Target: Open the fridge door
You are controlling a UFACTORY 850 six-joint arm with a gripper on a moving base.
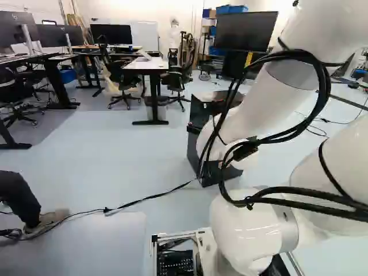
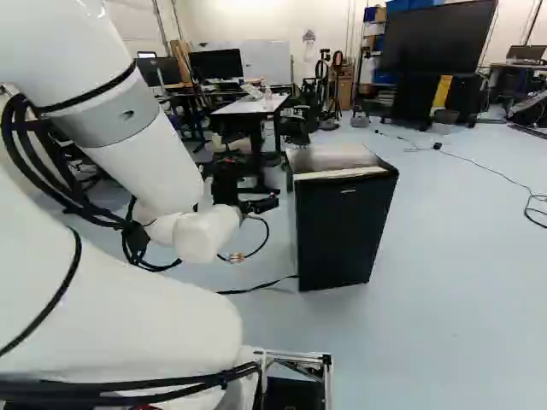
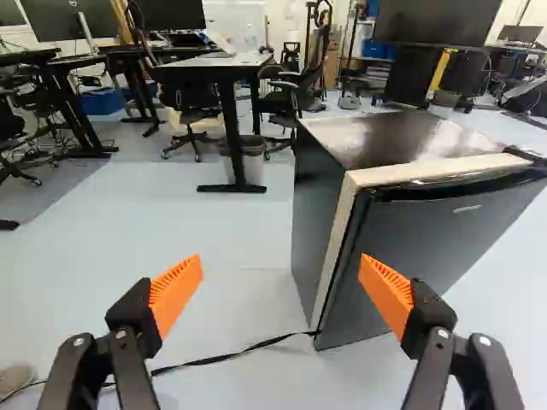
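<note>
Fridge [image 3: 385, 137] with dark door [image 3: 444, 239] ahead of end effector [image 2: 253, 181], off to one side, fingers spread apart

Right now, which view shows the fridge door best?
Right base view: the fridge door's whole front is unblocked. The wrist view is closer, but one orange pad covers part of it and its far edge is cut off. In the left base view, the arm blocks much of it.

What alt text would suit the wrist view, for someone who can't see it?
Black mini fridge with its door closed, on pale floor ahead of the robot's open tool, whose orange pads grip nothing. A black cable crosses the floor; a desk and office chairs stand beyond.
</note>
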